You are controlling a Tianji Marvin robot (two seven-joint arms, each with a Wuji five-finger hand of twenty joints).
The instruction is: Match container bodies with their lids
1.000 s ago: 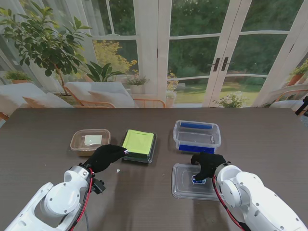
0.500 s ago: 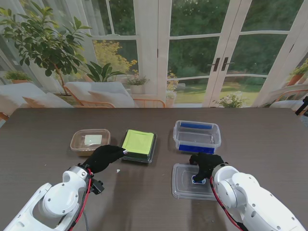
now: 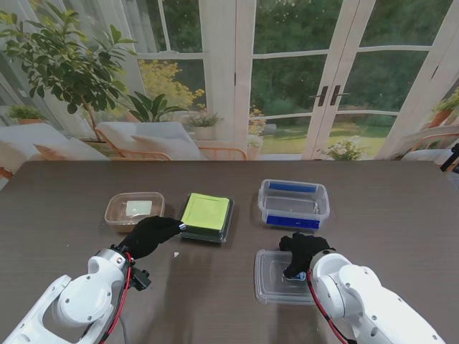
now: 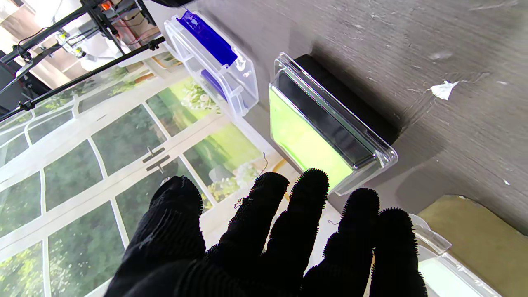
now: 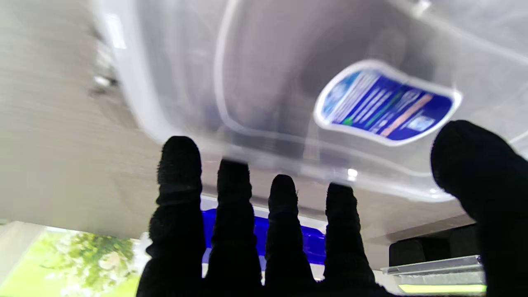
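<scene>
A clear flat lid [image 3: 274,279] [image 5: 247,82] with a blue sticker [image 5: 387,109] lies on the table at the near right. My right hand [image 3: 305,251] [image 5: 255,247] is open over its far edge, four fingers stretched out and the thumb apart. Farther from me stands the clear body with blue clips [image 3: 294,203] [image 4: 214,53] [image 5: 305,239], uncovered. My left hand [image 3: 150,235] [image 4: 268,247] is open, its fingertips close to the near left corner of the black container with a green-topped clear lid [image 3: 206,215] [image 4: 309,140]. Left of that container sits a brownish tub [image 3: 134,209] [image 4: 474,239].
A small white paper scrap [image 3: 176,254] [image 4: 443,90] lies on the dark wood table [image 3: 215,294] near my left hand. The tub holds a pale green piece [image 3: 138,208]. Glass doors and plants stand beyond the table's far edge.
My right hand has shifted a little left and nearer to me over the clear lid, and the lid has slid slightly left with it. The left hand has barely moved.
</scene>
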